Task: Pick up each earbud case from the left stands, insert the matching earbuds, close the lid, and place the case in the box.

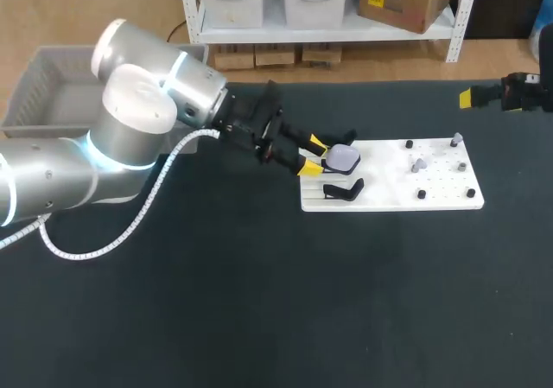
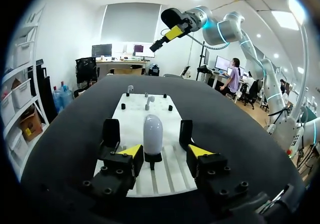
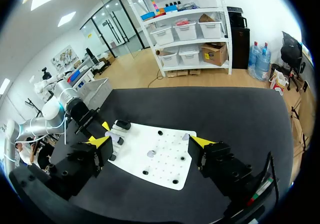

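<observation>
A pale earbud case [image 1: 344, 156] stands upright on the middle stand at the left end of the white board [image 1: 441, 200]. My left gripper [image 1: 314, 155] is level with it, a yellow tip on each side. In the left wrist view the case [image 2: 153, 134] sits between the fingers of the left gripper [image 2: 165, 151]. One tip is almost against the case and a gap shows at the other, so the gripper is open. Two grey earbuds [image 1: 418, 164] [image 1: 456, 137] rest on pegs at the board's right. My right gripper [image 1: 471, 98] hangs open at the far right, empty [image 3: 151, 142].
Empty black stands [image 1: 343, 189] [image 1: 346, 136] flank the case on the board. Short black pegs [image 1: 422, 194] dot the board's right half. A grey box [image 1: 52, 85] sits at the table's back left, behind my left arm.
</observation>
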